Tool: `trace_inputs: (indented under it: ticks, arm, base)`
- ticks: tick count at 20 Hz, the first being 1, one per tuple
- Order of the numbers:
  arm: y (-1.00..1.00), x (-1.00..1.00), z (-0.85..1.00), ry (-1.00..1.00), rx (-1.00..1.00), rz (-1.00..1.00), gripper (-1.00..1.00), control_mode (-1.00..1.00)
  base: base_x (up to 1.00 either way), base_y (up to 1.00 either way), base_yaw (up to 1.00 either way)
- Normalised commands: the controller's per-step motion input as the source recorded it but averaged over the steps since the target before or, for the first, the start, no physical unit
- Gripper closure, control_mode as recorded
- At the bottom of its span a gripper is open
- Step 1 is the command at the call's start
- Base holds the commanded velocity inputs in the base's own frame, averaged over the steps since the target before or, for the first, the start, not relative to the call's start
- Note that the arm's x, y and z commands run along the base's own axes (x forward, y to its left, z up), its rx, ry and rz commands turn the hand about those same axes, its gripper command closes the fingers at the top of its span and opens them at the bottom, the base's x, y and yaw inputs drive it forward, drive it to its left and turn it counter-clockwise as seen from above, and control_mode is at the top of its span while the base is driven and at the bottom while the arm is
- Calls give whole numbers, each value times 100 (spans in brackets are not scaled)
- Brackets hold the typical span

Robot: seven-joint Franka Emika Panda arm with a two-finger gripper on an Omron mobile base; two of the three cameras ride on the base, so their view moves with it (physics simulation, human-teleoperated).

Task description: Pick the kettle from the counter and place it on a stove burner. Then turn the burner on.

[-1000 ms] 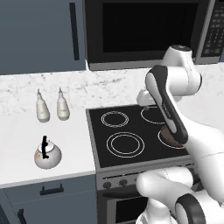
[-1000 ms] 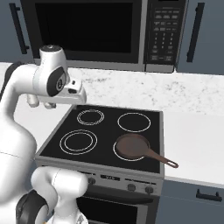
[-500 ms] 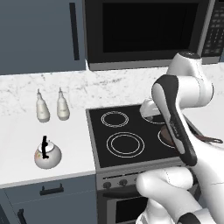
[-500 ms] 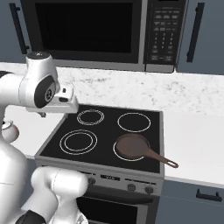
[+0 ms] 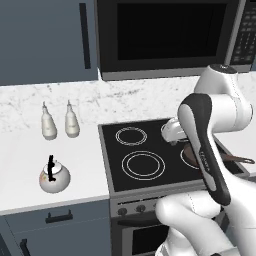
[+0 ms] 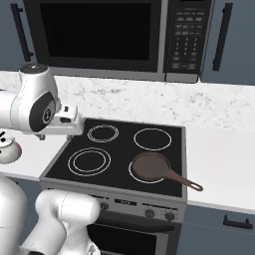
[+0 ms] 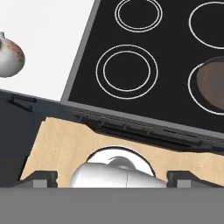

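The kettle [image 5: 54,176], a small silvery globe with a thin black handle, stands on the white counter [image 5: 30,150] left of the cooktop. It also peeks in as the kettle [image 7: 8,54] at the hand view's left edge and the kettle [image 6: 7,150] behind my arm. The stove burner [image 5: 144,165], the largest double ring, lies bare at front left; it shows as the burner [image 6: 89,161] and the burner [image 7: 127,69]. My gripper [image 7: 114,178] is open and holds nothing. The hand [image 5: 172,131] hovers in front of the cooktop, well right of the kettle.
Two slim white bottles [image 5: 48,122] stand on the counter behind the kettle. A brown frying pan [image 6: 149,167] covers the front right burner, its handle pointing right. A microwave [image 6: 99,35] hangs over the stove. Stove knobs [image 6: 149,213] line the front panel.
The arm has swung, and the hand has dropped a little and drawn back from the wall. The kettle and the pan have not moved.
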Motion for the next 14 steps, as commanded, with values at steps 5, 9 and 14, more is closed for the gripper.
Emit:
trace_inputs:
  ticks: [5,9,14]
  arm:
    - [32,-15,0,0,0,3,-100,-100]
    - [96,0,-3,3,-7,9,-100,-100]
    - [99,0,0,0,-8,7,-100,-100]
  base:
    - [0,0,0]
    - [0,0,0]
    - [0,0,0]
